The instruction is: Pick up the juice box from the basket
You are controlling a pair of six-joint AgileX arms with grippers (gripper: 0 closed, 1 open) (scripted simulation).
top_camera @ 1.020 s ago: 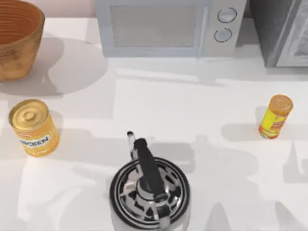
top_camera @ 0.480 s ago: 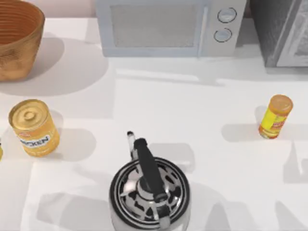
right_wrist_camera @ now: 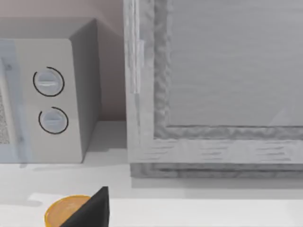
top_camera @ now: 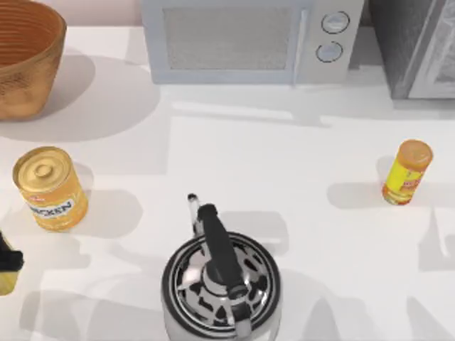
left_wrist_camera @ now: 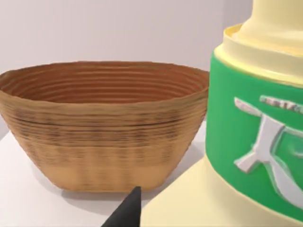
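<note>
Yellow juice box (top_camera: pixel 6 283) at the table's (top_camera: pixel 284 163) left edge, clamped in the left gripper (top_camera: pixel 8 261), well apart from the wicker basket (top_camera: pixel 25 53) at far left. Then tin can (top_camera: pixel 50 187), kettle (top_camera: pixel 220 280), microwave (top_camera: pixel 249 39), orange-capped bottle (top_camera: pixel 407 172). Right gripper's (right_wrist_camera: pixel 90 210) opening cannot be told.

The gold-topped tin can (top_camera: pixel 48 187), at nine o'clock on the tabletop (top_camera: pixel 284 163), bears a blue word ending "CKEN". The yellow carton's (left_wrist_camera: pixel 255 142) green band carries a white emblem, not legible.
</note>
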